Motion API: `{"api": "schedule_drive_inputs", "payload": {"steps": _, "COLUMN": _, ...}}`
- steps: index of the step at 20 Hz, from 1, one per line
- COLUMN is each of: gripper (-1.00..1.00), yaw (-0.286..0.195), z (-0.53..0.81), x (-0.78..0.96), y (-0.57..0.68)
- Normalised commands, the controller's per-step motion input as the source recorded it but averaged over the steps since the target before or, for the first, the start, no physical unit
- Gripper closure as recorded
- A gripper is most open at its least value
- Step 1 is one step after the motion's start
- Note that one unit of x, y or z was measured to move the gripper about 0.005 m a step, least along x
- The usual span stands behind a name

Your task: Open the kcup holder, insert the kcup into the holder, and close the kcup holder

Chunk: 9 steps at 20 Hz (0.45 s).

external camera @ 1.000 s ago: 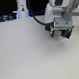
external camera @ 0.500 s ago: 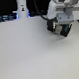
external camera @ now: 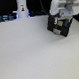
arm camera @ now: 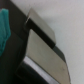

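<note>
The kcup holder (external camera: 59,28) is a black box with pale front handles, standing at the back of the white table on the exterior view's right. My gripper (external camera: 61,17) hangs right over it, at or touching its top; the blur hides how its jaws stand. The wrist view is filled by the holder's black body (arm camera: 20,47) and two pale rectangular pieces (arm camera: 46,56), seen very close. A teal patch (arm camera: 4,27) sits at the picture's edge, and I cannot tell what it is. The kcup does not show as such in either view.
A tall white bottle-shaped thing (external camera: 21,8) with a dark mark stands at the back on the exterior view's left, beside a blue glow. Dark clutter lines the table's back edge (external camera: 7,18). The white tabletop (external camera: 33,52) stretches toward the front.
The arm has moved up and back, a little to the right. No grasp, release or drawer movement can be made out.
</note>
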Motion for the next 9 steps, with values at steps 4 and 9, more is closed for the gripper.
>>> {"api": "schedule_drive_inputs", "payload": {"steps": 4, "gripper": -1.00, "yaw": 0.087, "z": 0.25, "x": -0.43, "y": 0.42}}
{"api": "schedule_drive_inputs", "payload": {"steps": 9, "gripper": -1.00, "yaw": 0.008, "z": 0.68, "x": 0.06, "y": 0.12}}
